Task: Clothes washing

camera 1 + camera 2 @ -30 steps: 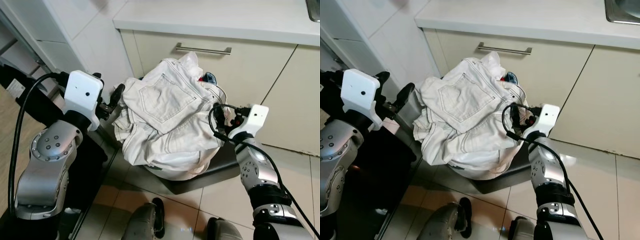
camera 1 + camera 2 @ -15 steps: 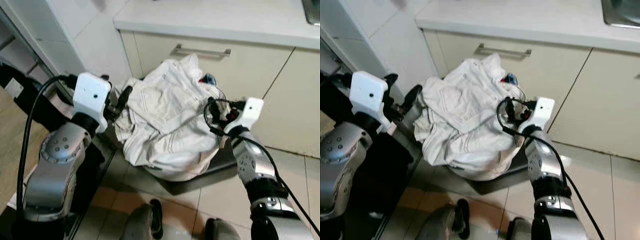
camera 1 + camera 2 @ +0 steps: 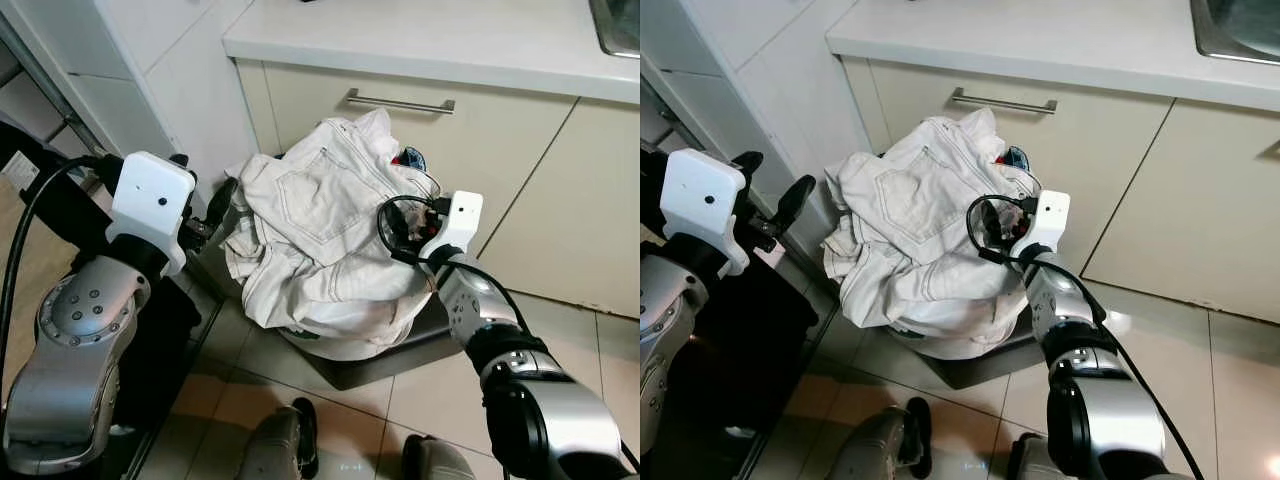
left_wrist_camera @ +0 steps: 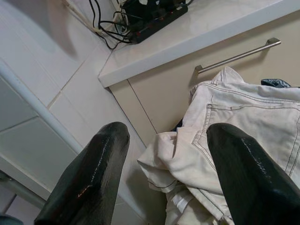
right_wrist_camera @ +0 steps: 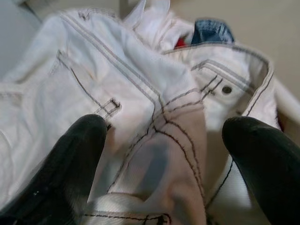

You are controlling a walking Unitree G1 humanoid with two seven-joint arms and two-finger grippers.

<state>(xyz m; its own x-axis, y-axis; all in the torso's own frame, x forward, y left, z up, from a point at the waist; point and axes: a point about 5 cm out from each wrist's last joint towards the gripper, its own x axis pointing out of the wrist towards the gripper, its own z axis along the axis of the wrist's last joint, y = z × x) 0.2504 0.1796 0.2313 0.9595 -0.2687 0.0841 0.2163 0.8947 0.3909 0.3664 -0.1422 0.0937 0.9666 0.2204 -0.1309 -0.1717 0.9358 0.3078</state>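
A heap of white jeans (image 3: 320,225) overflows a dark grey basket (image 3: 372,362) on the floor in front of a cabinet. Blue and red garments (image 3: 412,158) peek out at the back of the heap. My left gripper (image 4: 171,131) hangs open just left of the pile, nothing between its fingers (image 3: 222,197). My right gripper (image 5: 168,124) is open at the pile's right side. Its two fingertips straddle a stitched fold of the jeans near the waistband button (image 5: 227,89). In the eye views its white wrist housing (image 3: 455,215) and black cables hide its fingers.
Behind the basket stands a beige cabinet with a metal drawer handle (image 3: 400,102) under a pale countertop (image 3: 420,40). A black power strip (image 4: 150,16) lies on that counter. A dark appliance (image 3: 50,190) is close on my left. Tiled floor (image 3: 570,340) opens to the right.
My right gripper has moved left, closer onto the jeans. My left gripper swung toward the pile, then drew back a little to the left. The heap looks unmoved.
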